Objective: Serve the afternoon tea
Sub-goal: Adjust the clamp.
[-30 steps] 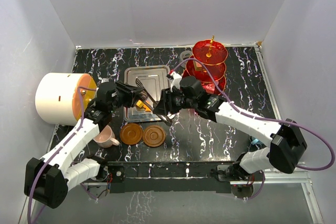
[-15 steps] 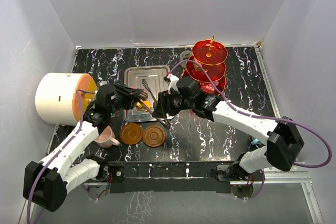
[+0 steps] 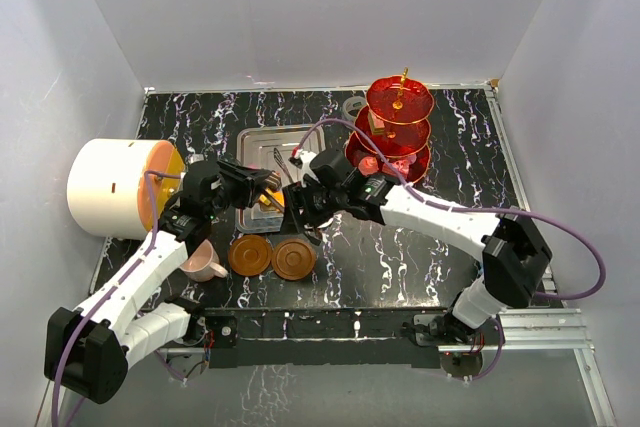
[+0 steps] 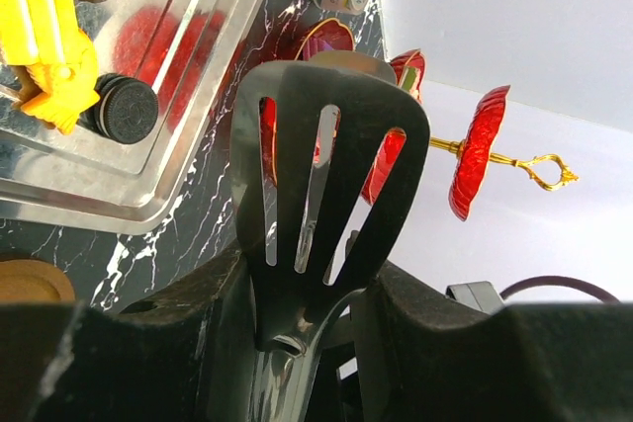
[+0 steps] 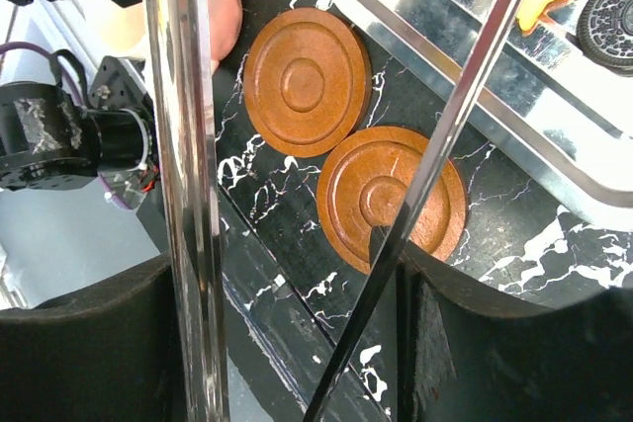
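My left gripper point(image 3: 252, 187) point(image 4: 302, 318) is shut on a black slotted spatula point(image 4: 326, 165), held over the near edge of the steel tray point(image 3: 262, 142). My right gripper point(image 3: 292, 203) point(image 5: 297, 318) is opening around steel tongs point(image 5: 183, 145), whose arms spread above two brown saucers point(image 5: 307, 81) point(image 5: 391, 195). The saucers point(image 3: 250, 254) point(image 3: 294, 259) lie side by side in front of the tray. A yellow sweet point(image 4: 40, 37) and a black sandwich cookie point(image 4: 124, 116) lie in the tray. The red three-tier stand point(image 3: 398, 132) stands at the back right. The pink cup point(image 3: 203, 263) is left of the saucers. The blue cup is hidden.
A big white drum with an orange face point(image 3: 110, 187) stands at the left edge. A small white tub point(image 3: 353, 104) sits at the back beside the stand. White walls close in the table on three sides. The two arms are close together over the tray's front edge.
My right arm has moved left with the tongs, toward the tray's front edge and my left gripper. My left gripper has shifted slightly with the spatula.
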You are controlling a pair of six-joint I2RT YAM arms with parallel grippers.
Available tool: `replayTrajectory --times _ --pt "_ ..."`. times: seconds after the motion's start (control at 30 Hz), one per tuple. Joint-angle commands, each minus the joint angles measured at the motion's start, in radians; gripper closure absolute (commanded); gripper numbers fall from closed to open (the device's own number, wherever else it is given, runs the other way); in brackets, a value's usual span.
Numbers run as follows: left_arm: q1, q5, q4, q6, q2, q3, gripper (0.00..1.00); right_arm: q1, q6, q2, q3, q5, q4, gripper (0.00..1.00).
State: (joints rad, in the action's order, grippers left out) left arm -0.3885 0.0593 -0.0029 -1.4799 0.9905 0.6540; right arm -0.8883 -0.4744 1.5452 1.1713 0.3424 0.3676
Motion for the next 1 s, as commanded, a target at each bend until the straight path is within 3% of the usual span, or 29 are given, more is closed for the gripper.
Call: replayTrajectory --times 0.0,0.17,0.7,0.83,0.97 --pt "-0.003 0.0 0.001 0.003 -0.027 0.019 0.97 -0.037 0.033 0.013 0.109 -0.126 0.055 0.41" --pt "-0.003 -0.014 -0.035 0.04 -0.027 0.037 0.97 -0.047 0.051 0.001 0.146 -0.225 0.1 0.39" --pt "-0.003 -0.002 -0.031 0.128 0.001 0.064 0.96 -0.047 0.03 0.057 0.21 -0.129 0.132 0.38" --pt "-0.003 -0.002 -0.049 0.159 0.004 0.08 0.95 -0.046 0.012 0.076 0.225 -0.127 0.152 0.29" --pt "-0.003 -0.009 -0.054 0.164 -0.002 0.073 0.95 -0.044 -0.017 0.072 0.226 -0.17 0.144 0.26"
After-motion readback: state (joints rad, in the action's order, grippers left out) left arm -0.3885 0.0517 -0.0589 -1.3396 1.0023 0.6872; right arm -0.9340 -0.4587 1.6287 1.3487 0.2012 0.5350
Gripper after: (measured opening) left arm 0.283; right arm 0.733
